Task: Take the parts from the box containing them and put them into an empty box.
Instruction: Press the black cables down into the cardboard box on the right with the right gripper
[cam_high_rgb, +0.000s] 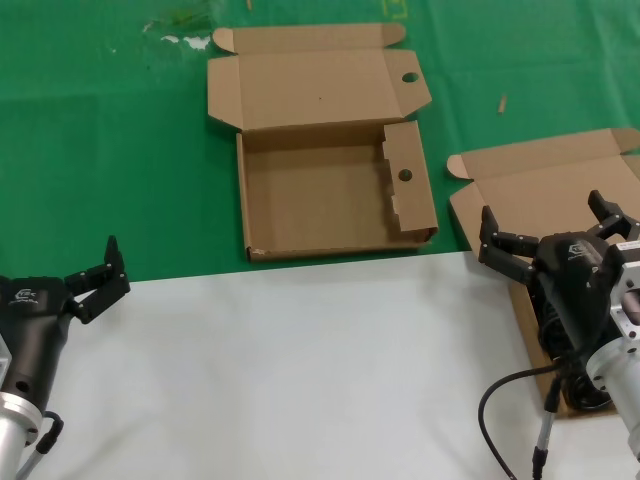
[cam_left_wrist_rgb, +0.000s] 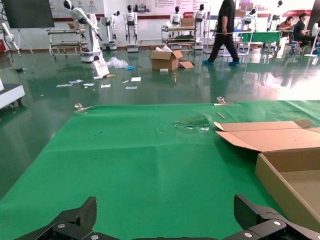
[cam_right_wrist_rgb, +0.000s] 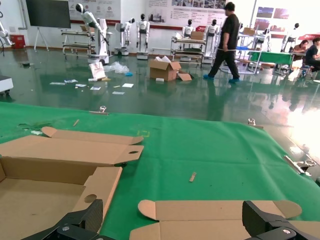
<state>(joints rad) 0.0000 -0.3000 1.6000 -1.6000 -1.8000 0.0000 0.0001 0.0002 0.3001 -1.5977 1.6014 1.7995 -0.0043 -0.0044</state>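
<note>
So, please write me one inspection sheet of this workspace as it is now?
Surface: green mat, white sheet in front.
Job's things: wide shallow box open, nothing inside; narrower box open at the right, black parts partly hidden.
Clutter: small scraps on the mat.
End effectors: left end effector open, low left; right end effector open over the narrower box.
Cables: black robot cable, right.
Surroundings: hall, robots, walking person.

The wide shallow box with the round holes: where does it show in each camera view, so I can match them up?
Head view: wide shallow box lies open at centre, on the green cloth.
Left wrist view: the same box at the right edge, partly cut off.
Right wrist view: the box at lower left.
Shared landmark: the green cloth, under the box in all three views.
</note>
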